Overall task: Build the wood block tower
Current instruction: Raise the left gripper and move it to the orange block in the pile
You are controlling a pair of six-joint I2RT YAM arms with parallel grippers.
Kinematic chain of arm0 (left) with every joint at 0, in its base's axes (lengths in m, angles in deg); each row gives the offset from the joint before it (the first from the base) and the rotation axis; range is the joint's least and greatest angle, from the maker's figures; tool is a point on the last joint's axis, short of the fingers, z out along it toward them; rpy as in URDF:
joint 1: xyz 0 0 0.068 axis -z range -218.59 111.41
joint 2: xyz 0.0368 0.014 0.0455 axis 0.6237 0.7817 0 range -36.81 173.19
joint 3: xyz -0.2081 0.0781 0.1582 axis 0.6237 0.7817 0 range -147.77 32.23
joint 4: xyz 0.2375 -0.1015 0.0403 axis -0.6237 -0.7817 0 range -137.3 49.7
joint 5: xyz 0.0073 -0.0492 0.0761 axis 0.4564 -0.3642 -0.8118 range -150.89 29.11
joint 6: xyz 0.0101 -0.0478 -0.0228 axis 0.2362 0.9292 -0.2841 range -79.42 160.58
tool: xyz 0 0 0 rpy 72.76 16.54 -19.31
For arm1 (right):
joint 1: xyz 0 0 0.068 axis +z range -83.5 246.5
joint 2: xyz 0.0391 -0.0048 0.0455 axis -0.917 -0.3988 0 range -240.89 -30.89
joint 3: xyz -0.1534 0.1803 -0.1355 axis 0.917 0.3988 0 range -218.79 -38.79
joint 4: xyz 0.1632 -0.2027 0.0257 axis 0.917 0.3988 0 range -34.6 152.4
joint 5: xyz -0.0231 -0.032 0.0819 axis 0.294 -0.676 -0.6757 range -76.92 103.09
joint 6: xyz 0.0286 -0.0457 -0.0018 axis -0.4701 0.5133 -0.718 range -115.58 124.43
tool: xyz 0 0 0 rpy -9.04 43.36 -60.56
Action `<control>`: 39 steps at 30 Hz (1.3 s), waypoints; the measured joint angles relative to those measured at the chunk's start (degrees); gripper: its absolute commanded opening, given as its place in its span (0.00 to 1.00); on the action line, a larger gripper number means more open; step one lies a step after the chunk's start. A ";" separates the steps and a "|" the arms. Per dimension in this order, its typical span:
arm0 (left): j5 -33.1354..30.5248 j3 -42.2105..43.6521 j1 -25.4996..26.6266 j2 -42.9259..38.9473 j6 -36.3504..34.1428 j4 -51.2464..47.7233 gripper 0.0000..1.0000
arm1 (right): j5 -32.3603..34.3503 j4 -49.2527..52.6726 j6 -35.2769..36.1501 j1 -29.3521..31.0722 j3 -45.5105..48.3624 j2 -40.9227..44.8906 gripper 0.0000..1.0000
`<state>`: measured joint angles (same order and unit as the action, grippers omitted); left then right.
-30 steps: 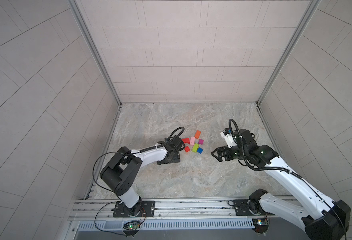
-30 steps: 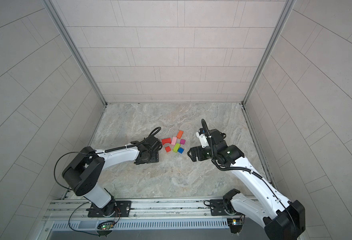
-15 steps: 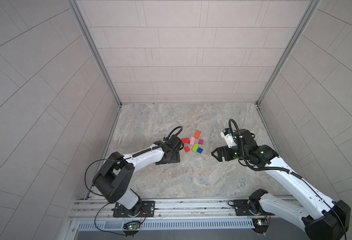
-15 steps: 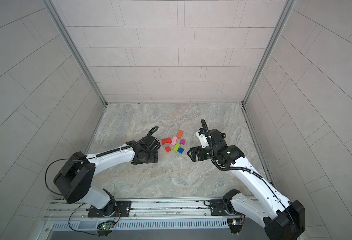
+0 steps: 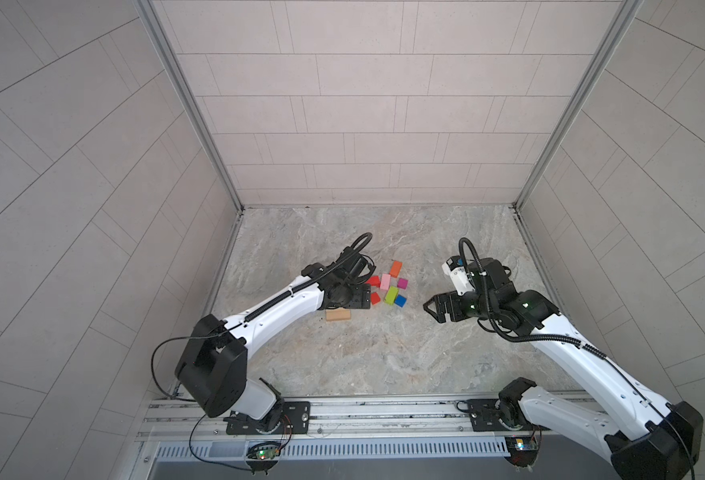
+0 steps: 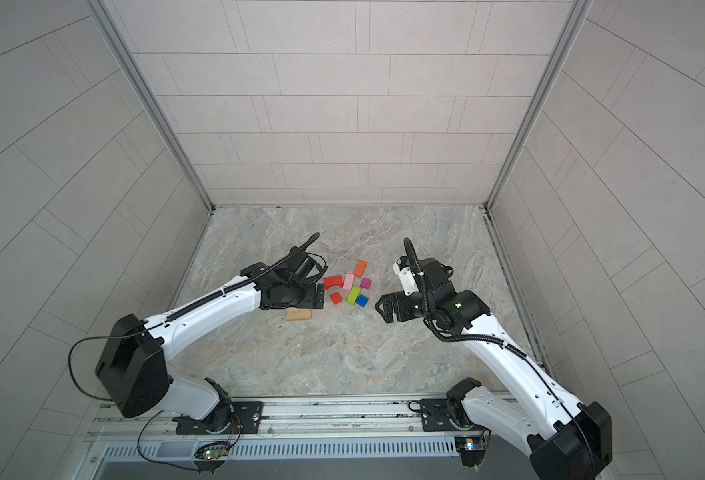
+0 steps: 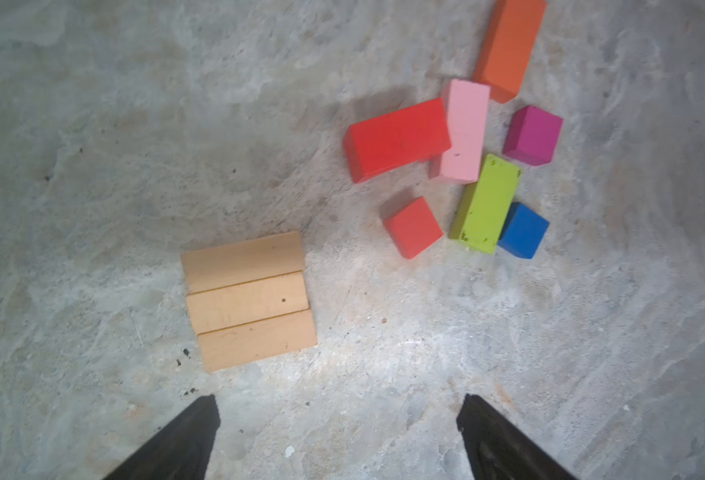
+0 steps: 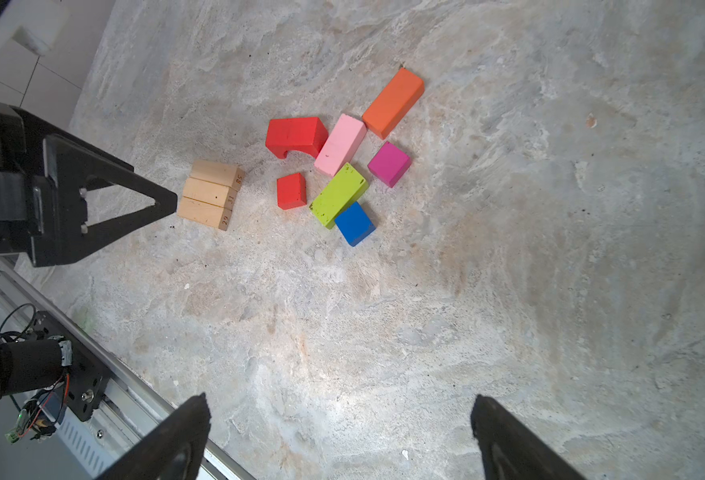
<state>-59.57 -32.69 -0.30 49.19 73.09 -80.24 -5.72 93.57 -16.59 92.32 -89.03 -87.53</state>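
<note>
Change since earlier frame: left arm's elbow has swung down toward the front rail [image 5: 363, 415]; left gripper [image 7: 337, 409] has drawn back off the tan bars [image 7: 250, 301], which now show partly past it in both top views. The right arm and coloured blocks [image 6: 351, 291] have not shifted.
Tan bars: three, flat on the stone-patterned tabletop [image 7: 93, 124], side by side with long faces touching and ends slightly stepped.
Red arch [image 7: 396, 139]: stands on its legs, one end against the pink oblong [image 7: 463, 131].
Orange oblong [image 7: 508, 50]: at the far end of the pink oblong, touching or nearly so.
Lime oblong [image 7: 485, 203]: flat, its end by the pink oblong, with the blue cube [image 7: 523, 230] against its side.
Red cube [image 7: 413, 227]: stands alone, between the bars and the lime oblong.
Magenta cube [image 7: 533, 135]: just beside the pink and lime oblongs, apart from both.
Left gripper: jaws spread wide, nothing between them, hovering just beside the tan bars.
Right gripper [image 8: 338, 405]: jaws spread wide and empty, raised well apart from every block, facing the cluster.
Progress, judged: base layer appears laid; nothing rests on it.
Remaining, judged: all seven coloured pieces remain to be stacked, so most of the task lies ahead.
Next step, judged: carry an oblong onto the bars.
</note>
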 measured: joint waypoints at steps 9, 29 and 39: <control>2.80 -6.38 0.00 6.60 -5.77 0.85 0.87 | 1.20 -0.66 -0.70 0.00 0.15 0.79 0.99; 5.79 -36.20 0.11 31.61 -15.56 -1.40 0.80 | 1.90 1.31 -1.22 0.00 -0.33 3.21 0.99; 4.20 -46.64 0.11 40.74 -17.18 -3.17 0.75 | 0.42 0.85 -3.45 0.00 1.31 5.27 0.99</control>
<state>-55.37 -79.33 -0.20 89.93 55.91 -83.41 -5.31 94.42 -20.04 92.32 -87.72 -82.26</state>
